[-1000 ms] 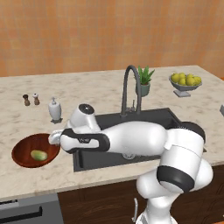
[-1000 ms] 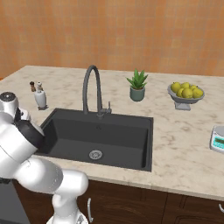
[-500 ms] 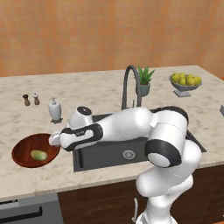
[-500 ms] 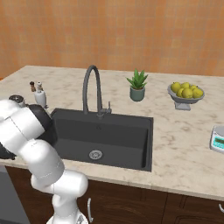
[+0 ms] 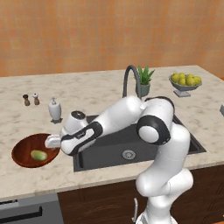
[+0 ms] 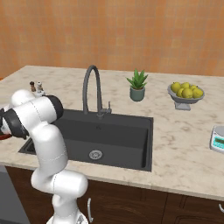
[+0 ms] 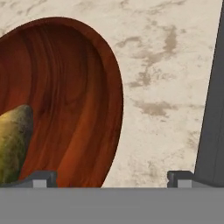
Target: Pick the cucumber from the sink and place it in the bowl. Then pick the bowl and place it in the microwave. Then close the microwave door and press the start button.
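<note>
From the base camera on my left I see the white arm reaching across the dark sink (image 5: 131, 148) to the counter (image 5: 96, 94) on its left, where the reddish-brown bowl (image 5: 26, 146) sits. The cucumber (image 5: 38, 155) already lies inside the bowl, so I judge the step in hand is picking the bowl up. The gripper (image 5: 51, 141) hovers at the bowl's near rim, jaws spread wide and holding nothing. In the hand camera, one fingertip (image 7: 41, 178) sits over the bowl's inner wall and the other over bare counter, so the rim (image 7: 114, 109) runs between them. I would lower until the fingers straddle that rim, pinch firmly, then lift slowly and level so the cucumber does not roll out.
</note>
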